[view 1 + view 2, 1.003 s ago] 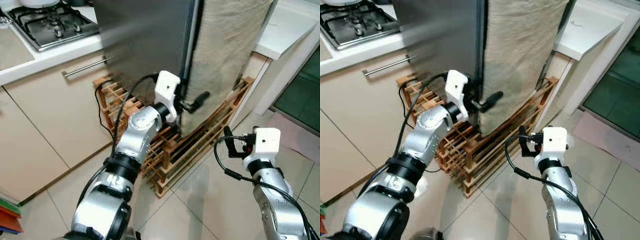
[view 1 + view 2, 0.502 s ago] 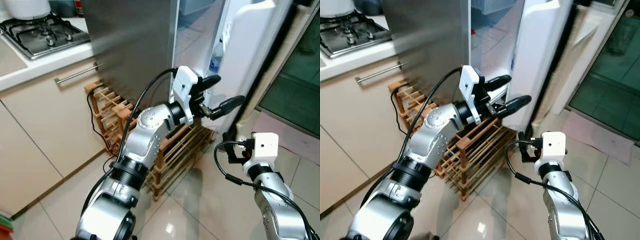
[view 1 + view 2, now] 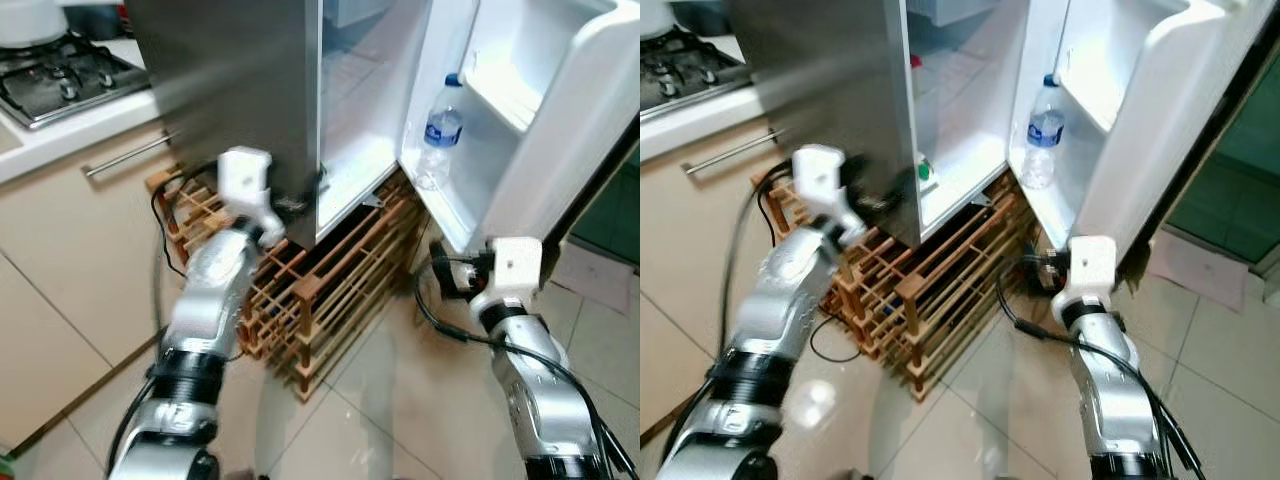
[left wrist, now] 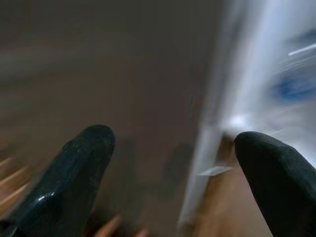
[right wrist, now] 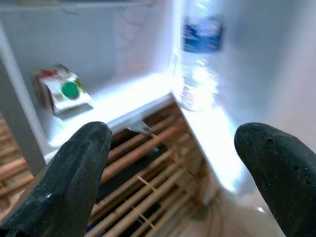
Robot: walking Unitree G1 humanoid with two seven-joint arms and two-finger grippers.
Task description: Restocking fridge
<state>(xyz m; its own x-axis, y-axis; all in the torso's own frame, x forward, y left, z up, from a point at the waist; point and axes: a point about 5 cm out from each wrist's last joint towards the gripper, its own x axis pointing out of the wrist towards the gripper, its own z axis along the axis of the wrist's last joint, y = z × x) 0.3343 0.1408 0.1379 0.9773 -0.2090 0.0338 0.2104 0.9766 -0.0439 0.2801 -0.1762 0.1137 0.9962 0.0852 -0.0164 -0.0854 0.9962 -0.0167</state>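
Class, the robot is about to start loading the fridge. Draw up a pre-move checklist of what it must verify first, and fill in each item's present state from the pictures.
1. Fridge door swung open: ok.
2. Door shelf has room beside the water bottle: ok, one bottle stands there.
3. Bottom fridge shelf has room: ok, a carton with a green cap lies there with bare shelf beside it.
4. Left gripper open and free: ok, nothing between its fingers.
5. Right gripper open and free: ok, it points into the fridge.
6. Item to restock within reach: cannot tell.
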